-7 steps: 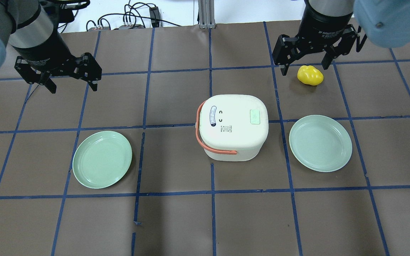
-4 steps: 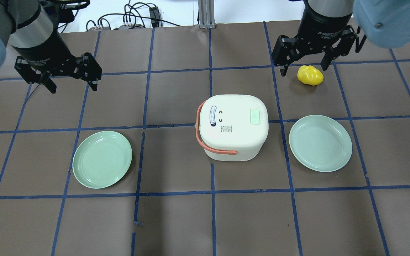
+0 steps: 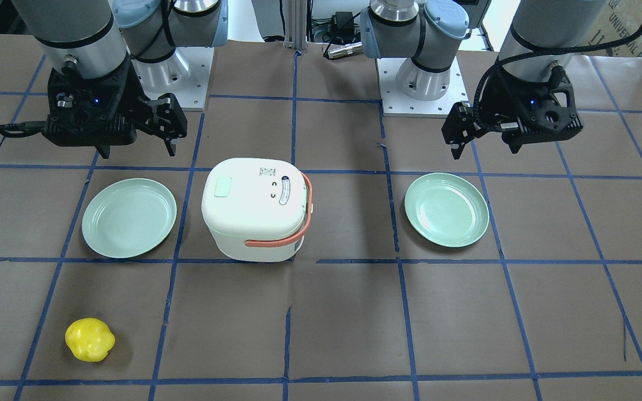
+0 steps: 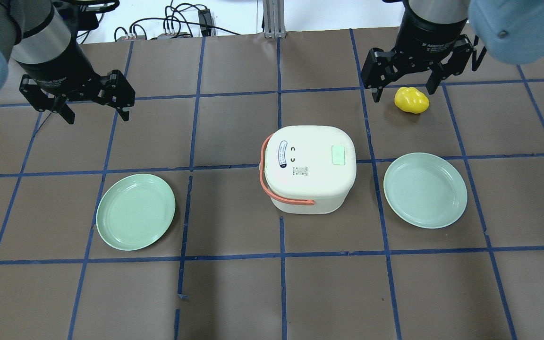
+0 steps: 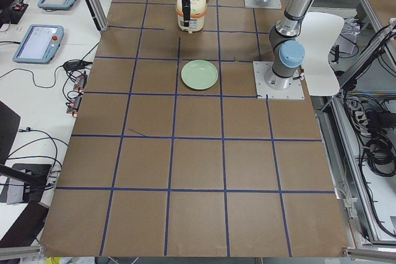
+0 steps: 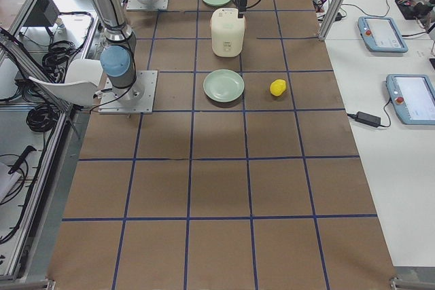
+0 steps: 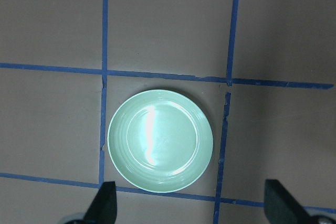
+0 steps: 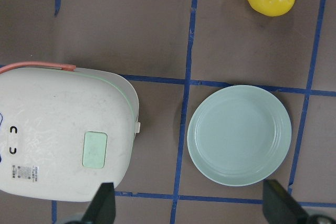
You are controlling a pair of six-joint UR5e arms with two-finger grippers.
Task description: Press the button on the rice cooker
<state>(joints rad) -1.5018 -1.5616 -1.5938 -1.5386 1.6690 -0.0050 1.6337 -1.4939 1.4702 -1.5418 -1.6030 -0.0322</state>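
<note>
White cooker (image 4: 307, 167) sits mid-surface (image 4: 234, 293), the green button (image 4: 338, 155) on its lid untouched. Beyond the cooker, the right arm (image 4: 435, 28), jaws spread, has shifted only a touch in the last second. The left arm (image 4: 45, 52), jaws spread too, hasn't moved. The approach has probably not begun.

A rice cooker (image 4: 307, 169) sits at the middle of the table (image 4: 234, 293), its button (image 4: 338, 155) on the lid's right half; the left plate (image 4: 135, 211) lies well apart on the cooker's left; the right plate (image 4: 425, 190) lies near its right side; a small lumpy object (image 4: 411, 100), possibly a toy fruit, lies beyond the right plate, farther from the robot; the left gripper (image 3: 485, 150) hangs above the left plate; the right gripper (image 3: 137, 151) hangs above the gap between cooker and right plate.
</note>
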